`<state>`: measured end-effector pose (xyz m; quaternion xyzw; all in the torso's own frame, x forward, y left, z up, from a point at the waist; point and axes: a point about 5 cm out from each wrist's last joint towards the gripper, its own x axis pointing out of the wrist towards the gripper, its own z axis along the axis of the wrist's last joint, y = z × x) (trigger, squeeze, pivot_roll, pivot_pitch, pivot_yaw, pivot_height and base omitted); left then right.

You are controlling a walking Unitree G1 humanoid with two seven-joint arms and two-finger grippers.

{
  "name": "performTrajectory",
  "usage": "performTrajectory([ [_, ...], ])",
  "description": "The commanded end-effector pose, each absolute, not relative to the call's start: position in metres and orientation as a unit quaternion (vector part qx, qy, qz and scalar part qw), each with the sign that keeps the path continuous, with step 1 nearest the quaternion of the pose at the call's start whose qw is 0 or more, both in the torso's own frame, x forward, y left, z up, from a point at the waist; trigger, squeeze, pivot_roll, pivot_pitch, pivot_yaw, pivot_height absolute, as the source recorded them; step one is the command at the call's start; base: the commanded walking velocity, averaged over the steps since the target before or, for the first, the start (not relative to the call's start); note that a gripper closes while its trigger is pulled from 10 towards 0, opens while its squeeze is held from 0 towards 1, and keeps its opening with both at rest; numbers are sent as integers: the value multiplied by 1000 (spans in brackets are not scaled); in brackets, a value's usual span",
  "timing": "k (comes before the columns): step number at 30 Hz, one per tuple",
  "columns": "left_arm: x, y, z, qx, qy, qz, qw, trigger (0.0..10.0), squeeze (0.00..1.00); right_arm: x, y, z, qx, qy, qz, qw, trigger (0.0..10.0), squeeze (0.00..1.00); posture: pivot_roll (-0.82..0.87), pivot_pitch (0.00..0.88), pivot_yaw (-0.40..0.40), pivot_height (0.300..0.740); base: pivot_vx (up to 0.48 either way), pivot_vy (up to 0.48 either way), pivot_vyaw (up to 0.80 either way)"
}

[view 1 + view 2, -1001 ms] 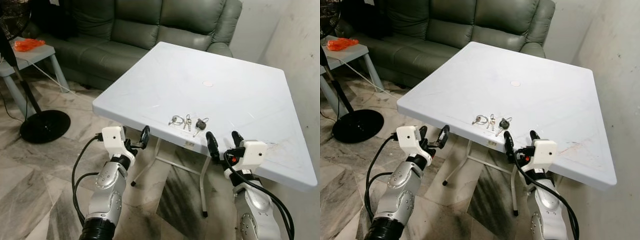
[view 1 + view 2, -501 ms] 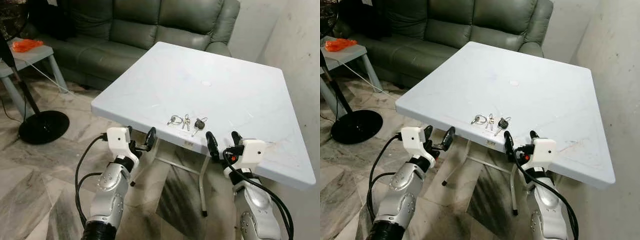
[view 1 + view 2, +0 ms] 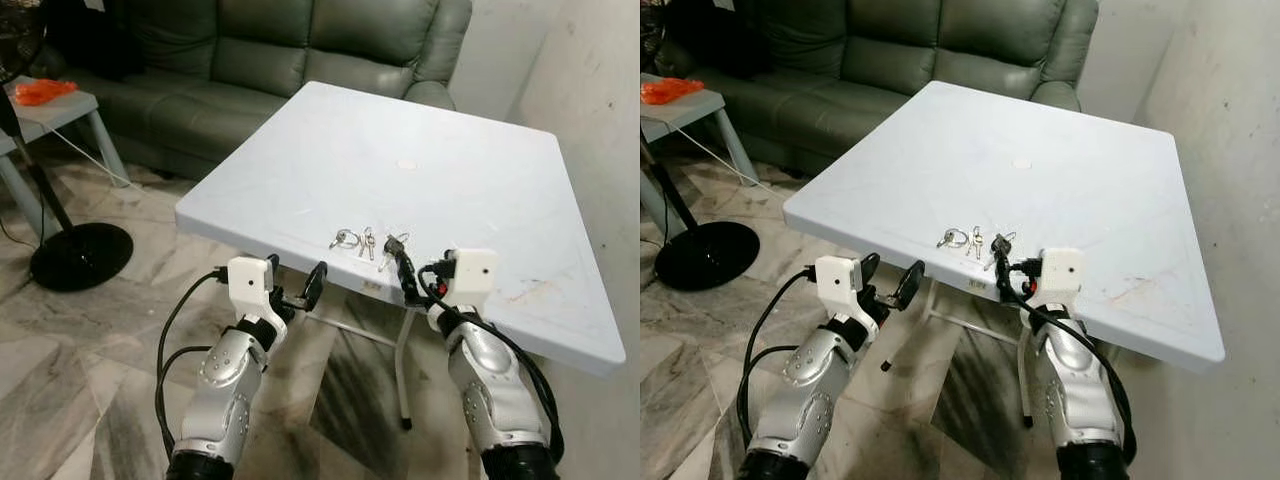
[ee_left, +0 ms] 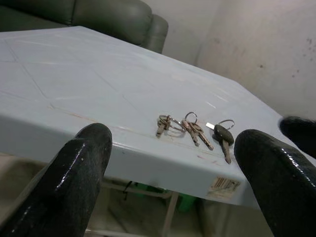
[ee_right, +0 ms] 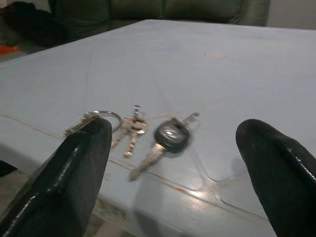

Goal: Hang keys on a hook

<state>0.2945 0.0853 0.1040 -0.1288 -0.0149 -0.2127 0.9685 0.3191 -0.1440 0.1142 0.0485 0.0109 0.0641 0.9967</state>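
Observation:
A bunch of keys (image 3: 368,241) lies flat on the white table (image 3: 420,130), close to its near edge. It has a key ring, two small metal keys and a black-headed key (image 5: 168,135). My right gripper (image 3: 416,272) is open at the table's edge, just in front of the black-headed key and not touching it. My left gripper (image 3: 295,282) is open too, lower and to the left, in front of the table's rim. In the left wrist view the keys (image 4: 193,131) lie beyond the rim, between the two fingers.
A green sofa (image 3: 300,50) stands behind the table. At the left are a fan's black round base (image 3: 80,256) and a small side table (image 3: 55,105) with an orange thing on it. A wall (image 3: 590,90) runs along the right. Folding legs (image 3: 402,370) stand under the table.
My right gripper has moved in to the table's edge, right by the keys. The left gripper has shifted rightward towards the rim. The camera has hardly moved.

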Motion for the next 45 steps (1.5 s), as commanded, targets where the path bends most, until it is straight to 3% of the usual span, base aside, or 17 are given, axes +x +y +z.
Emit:
performTrajectory([
  [1,290,77,105,-135,-14,-221,966,10000,0,322,-143,117,43,7,65,997,10000,0,7,55,-101,719,0,0,0],
  [6,292,81,106,-135,-17,-208,969,10000,0,315,-144,127,11,-64,94,993,10000,0,12,49,-105,719,0,0,0],
  [10,296,87,106,-129,-19,-190,973,10000,0,302,-154,129,51,-98,102,989,10000,0,6,43,-101,719,0,0,0],
  [20,299,88,107,-133,-19,-190,972,10000,0,282,-163,123,77,-120,79,987,10000,0,-13,41,-92,719,0,0,0],
  [41,301,88,107,-145,-20,-188,971,10000,0,281,-171,121,77,-112,60,989,10000,0,-18,39,-92,719,0,0,0],
  [45,301,88,107,-145,-19,-186,972,10000,0,281,-171,120,77,-111,61,989,10000,0,-17,41,-92,719,0,429,0],
])
